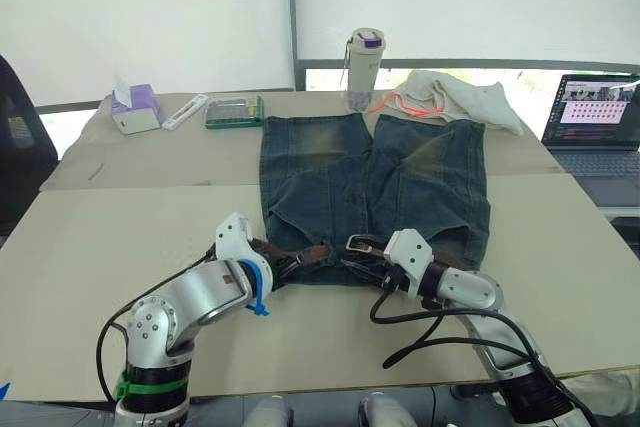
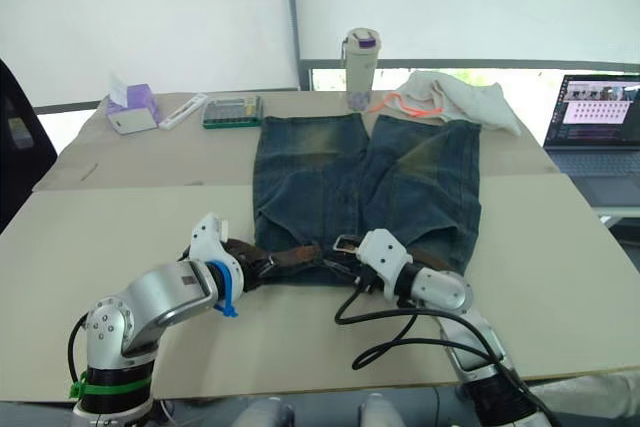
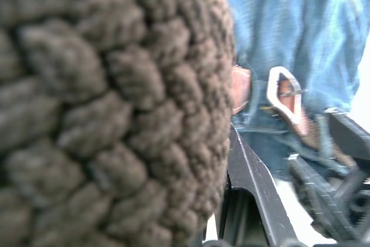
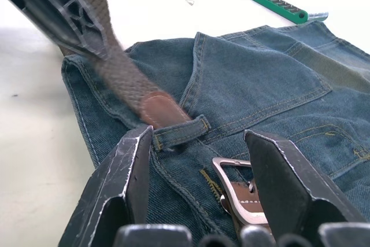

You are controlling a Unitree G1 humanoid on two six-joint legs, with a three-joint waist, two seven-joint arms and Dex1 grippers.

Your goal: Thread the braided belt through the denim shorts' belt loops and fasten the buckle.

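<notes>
readable text: none
laptop screen (image 1: pixel 596 107), right edge of frame: rows of small thumbnails, no letters legible
green box (image 1: pixel 234 112), upper left of centre: printing too small to read
tissue pack (image 1: pixel 136 109), upper left: no legible label
bottle (image 1: pixel 364 69), top centre: purple lid, no brand legible
shorts (image 4: pixel 272 85): no tag or lettering seen
buckle (image 4: pixel 240 192): no marking seen
</notes>
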